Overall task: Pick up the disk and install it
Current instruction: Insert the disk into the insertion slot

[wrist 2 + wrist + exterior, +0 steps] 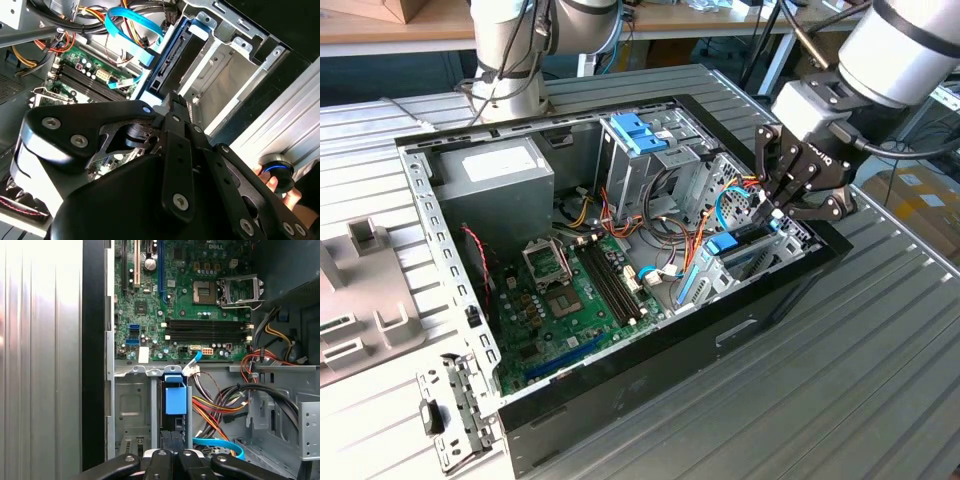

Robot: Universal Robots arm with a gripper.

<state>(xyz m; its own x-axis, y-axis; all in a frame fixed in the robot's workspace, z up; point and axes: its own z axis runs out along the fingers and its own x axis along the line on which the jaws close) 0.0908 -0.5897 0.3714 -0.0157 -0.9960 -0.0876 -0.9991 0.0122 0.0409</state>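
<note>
In the drive bay at the computer case's (720,335) corner toward the exterior view's right, the disk (725,245) (175,400) stood on edge, blue tab showing. The gripper (772,208) (172,454) hung directly over it, fingers drawn together without a gap, tips at the disk's end.

ribbed metal table (880,380), blue plastic-railed disk (175,400), matt black pincer (772,208)
</note>
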